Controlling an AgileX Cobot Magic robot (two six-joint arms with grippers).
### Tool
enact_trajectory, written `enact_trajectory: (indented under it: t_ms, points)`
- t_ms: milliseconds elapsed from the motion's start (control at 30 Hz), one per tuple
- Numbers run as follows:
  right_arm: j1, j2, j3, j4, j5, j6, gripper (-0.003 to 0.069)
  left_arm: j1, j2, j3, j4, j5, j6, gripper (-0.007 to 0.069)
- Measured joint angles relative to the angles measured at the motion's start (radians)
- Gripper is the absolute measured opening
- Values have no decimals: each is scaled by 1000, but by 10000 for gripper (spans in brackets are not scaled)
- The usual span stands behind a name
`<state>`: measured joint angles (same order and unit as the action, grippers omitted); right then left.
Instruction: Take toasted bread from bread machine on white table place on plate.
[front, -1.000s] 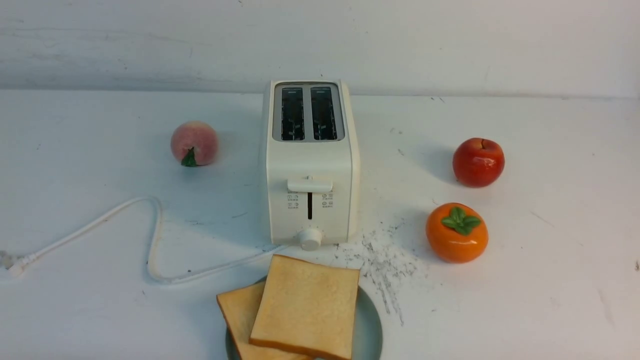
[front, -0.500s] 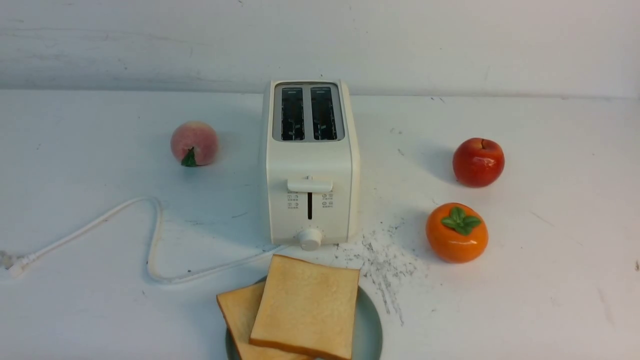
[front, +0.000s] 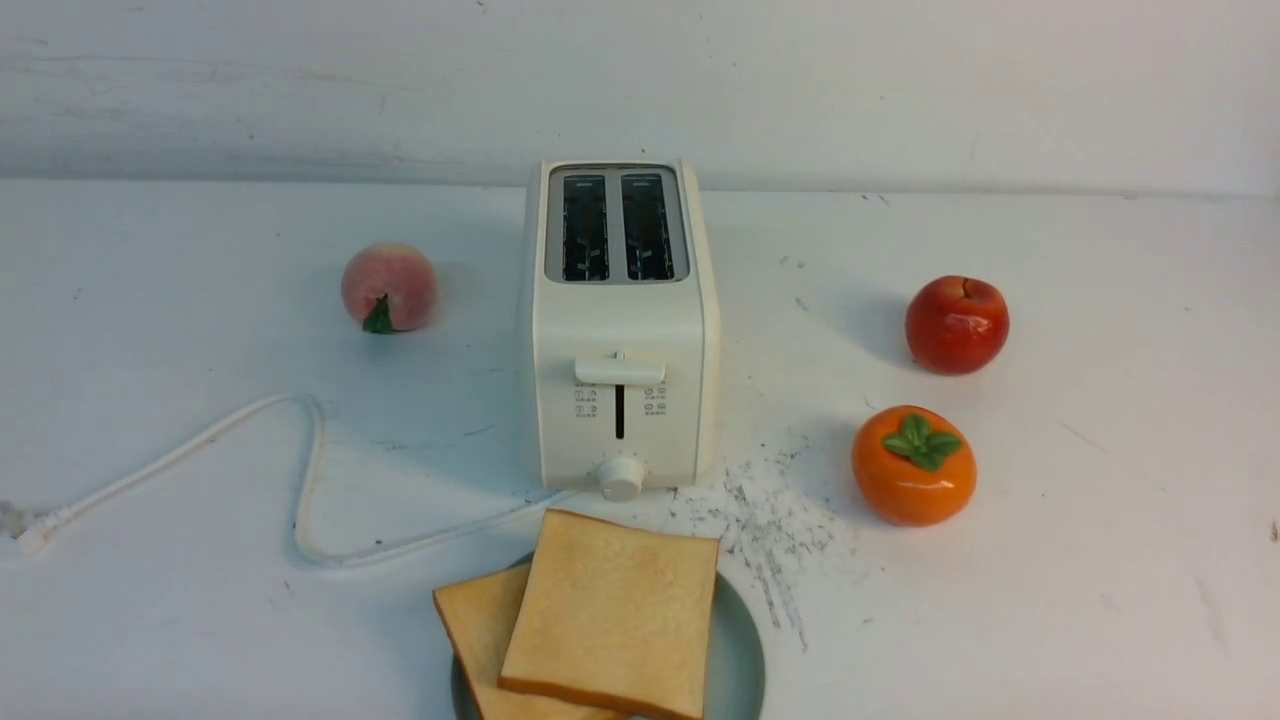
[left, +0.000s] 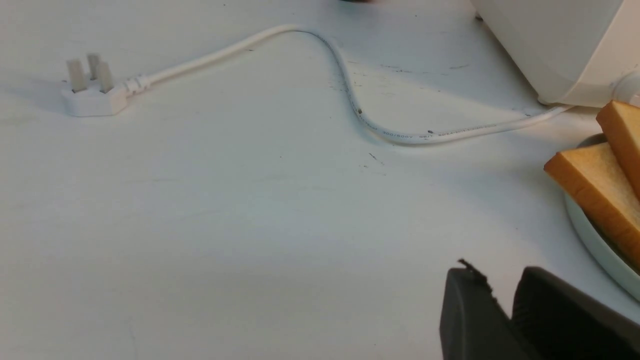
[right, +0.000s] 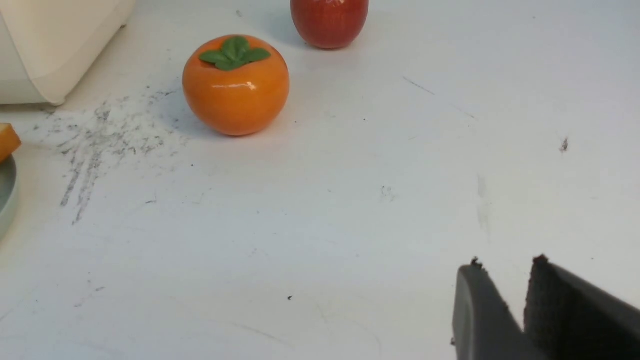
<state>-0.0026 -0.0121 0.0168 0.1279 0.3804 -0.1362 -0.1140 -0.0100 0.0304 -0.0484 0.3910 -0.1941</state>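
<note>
Nearest me, my left pincer (left: 505, 300) and right pincer (right: 505, 295) hang partly open, empty. Both golden-tan toast slices (front: 610, 610) lie overlapped on the round pale blue-green plate (front: 742, 655); beyond, the cream-white two-slot toaster (front: 620, 330) stands empty on the white surface (front: 1100, 580).

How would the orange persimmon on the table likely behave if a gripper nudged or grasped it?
The persimmon looks round, so a nudge would probably roll it. Its glossy skin shows highlights, suggesting it may slip between pads. It appears hard and moulded, so likely stiff rather than squashy.
</note>
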Motion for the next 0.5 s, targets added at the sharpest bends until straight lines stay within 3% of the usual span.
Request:
enact_trajectory:
  t_ms: [500]
  points:
    - [0,0,0,0,0,0,188,0,0,0,0,0,0,146]
